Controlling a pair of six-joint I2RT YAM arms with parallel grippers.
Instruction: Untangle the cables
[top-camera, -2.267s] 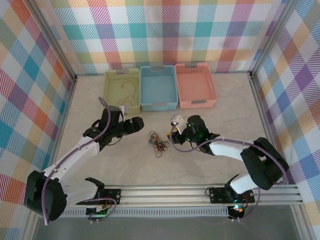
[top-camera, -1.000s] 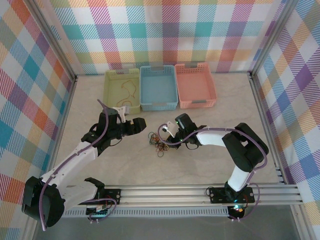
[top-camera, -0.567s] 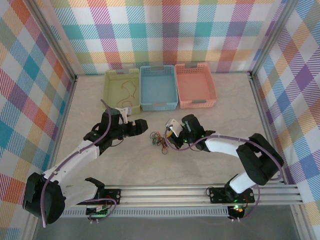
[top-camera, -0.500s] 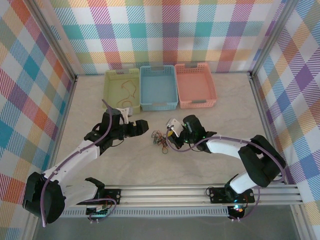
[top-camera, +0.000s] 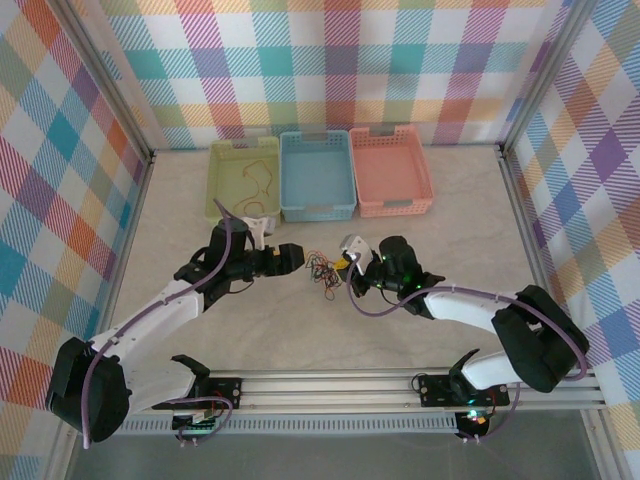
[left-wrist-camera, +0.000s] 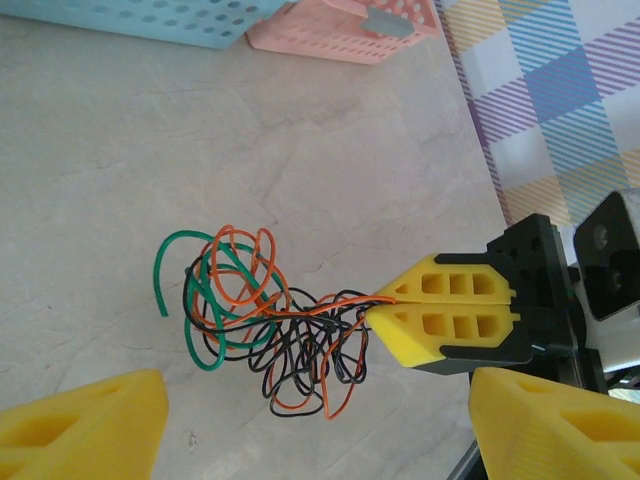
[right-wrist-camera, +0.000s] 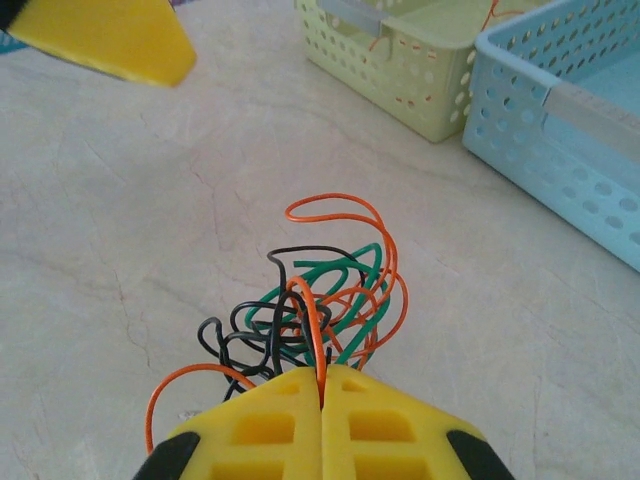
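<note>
Closer now than before, my left gripper (top-camera: 297, 257) gapes wide and empty beside the cables (left-wrist-camera: 250, 320); right gripper (right-wrist-camera: 322, 378) pinches an orange strand (right-wrist-camera: 317, 325) shut.

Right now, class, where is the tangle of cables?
In the top view, the cables are central, nearer than the blue basket, between the left gripper and the right gripper, which pinches an orange strand.

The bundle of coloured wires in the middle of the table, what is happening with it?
The right gripper is shut on an orange strand of the tangled cables, a knot of orange, black and green wires at the middle of the table. The left gripper is open and faces the knot from the other side, not touching it. The wires are not yet separated.
</note>
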